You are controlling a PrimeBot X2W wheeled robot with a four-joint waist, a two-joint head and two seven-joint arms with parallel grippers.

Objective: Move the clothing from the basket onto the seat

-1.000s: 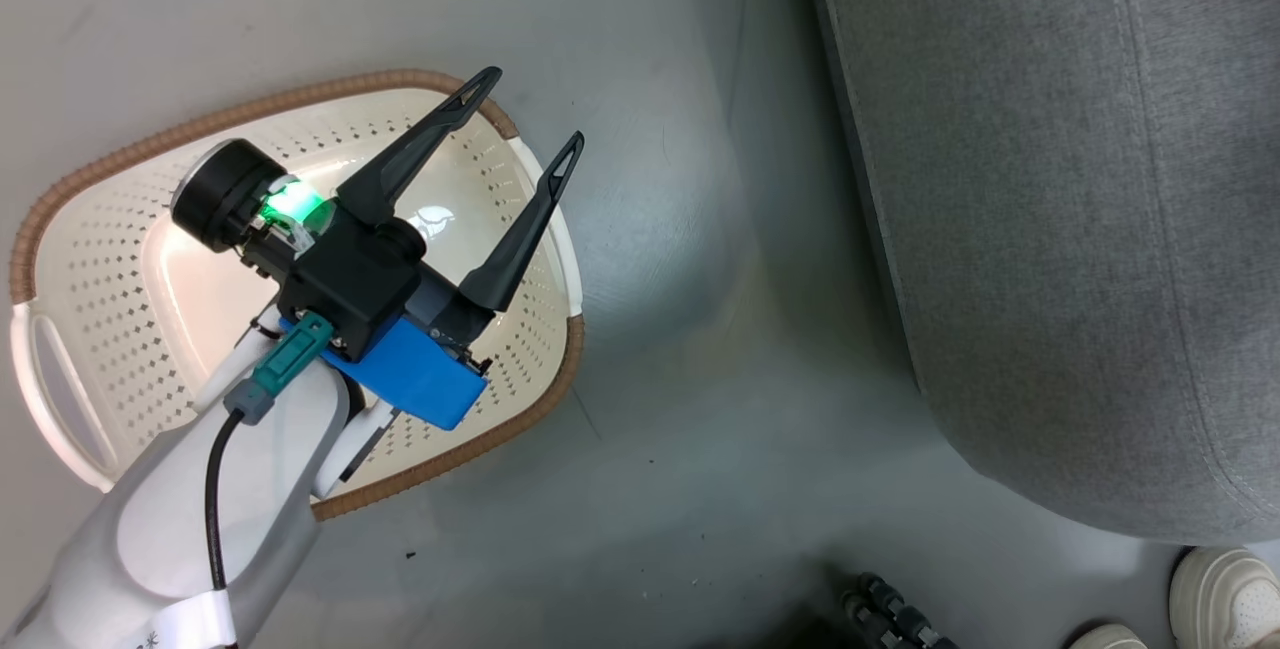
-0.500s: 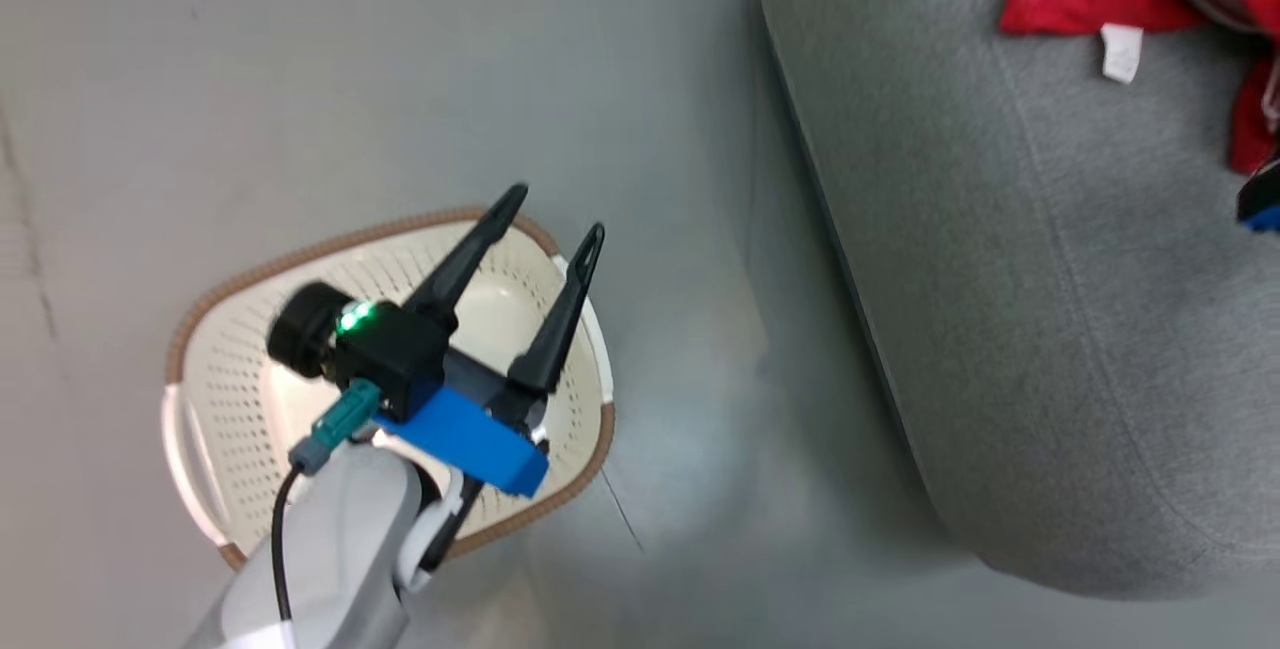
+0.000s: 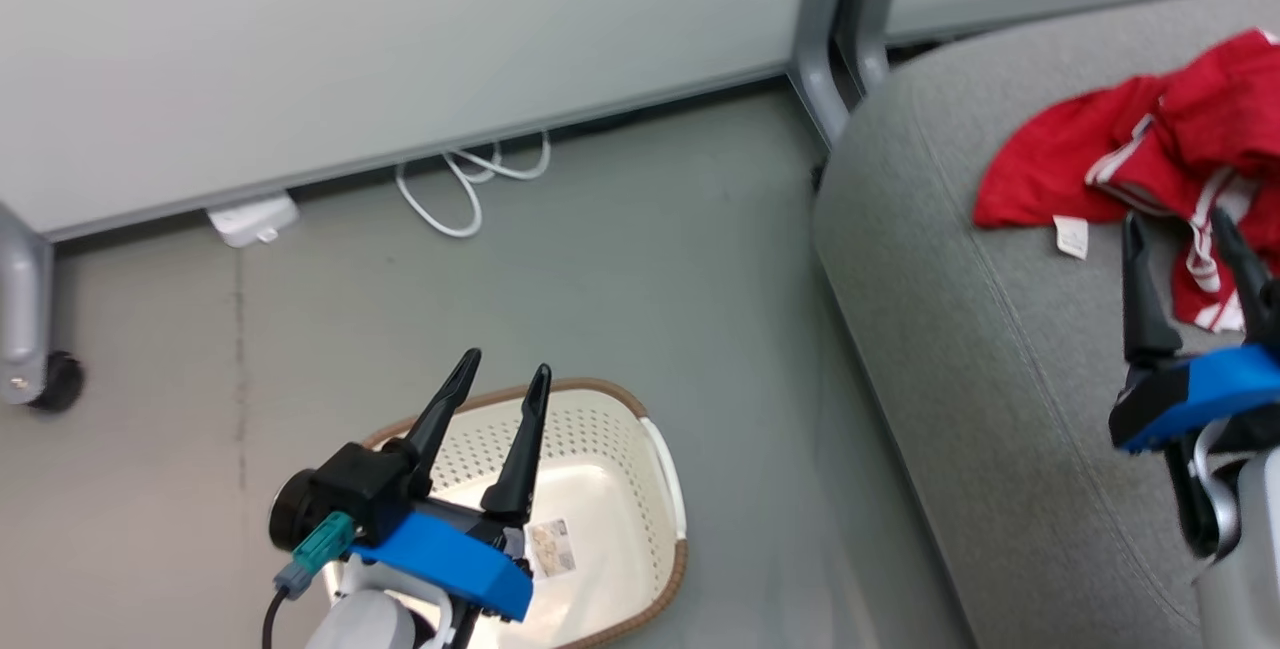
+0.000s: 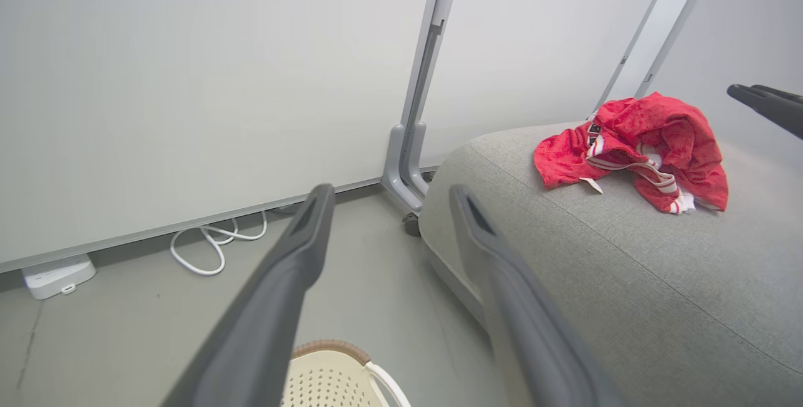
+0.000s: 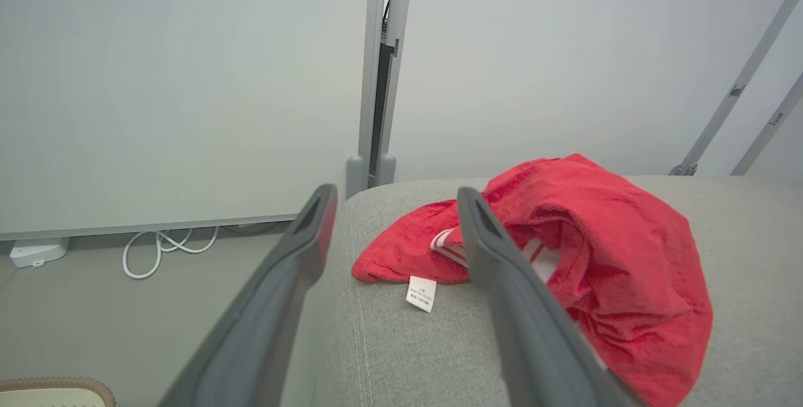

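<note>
Now on the large grey fabric-upholstered seat (image 3: 960, 349), toward its far end: soft red sports clothing (image 3: 1080, 154) with white stripes, crumpled in one heap, small white tag (image 3: 1070, 236) lying out on the cushion. Down on the grey floor (image 3: 640, 259), well apart from that heap: cream plastic oval basket (image 3: 620, 439) with perforated sides and brown woven-look rim, label sticker (image 3: 552, 546) showing on its bottom. Left gripper (image 3: 506, 362) above the basket, long dark fingers spread, nothing between them. Right gripper (image 3: 1175, 219) above the seat, just beside the red heap, fingers likewise spread and pinching nothing; touching the cloth or not, cannot tell. Along the foot of the pale partition wall (image 3: 400, 49): looped white cable (image 3: 460, 194) and small white box (image 3: 250, 219).
</note>
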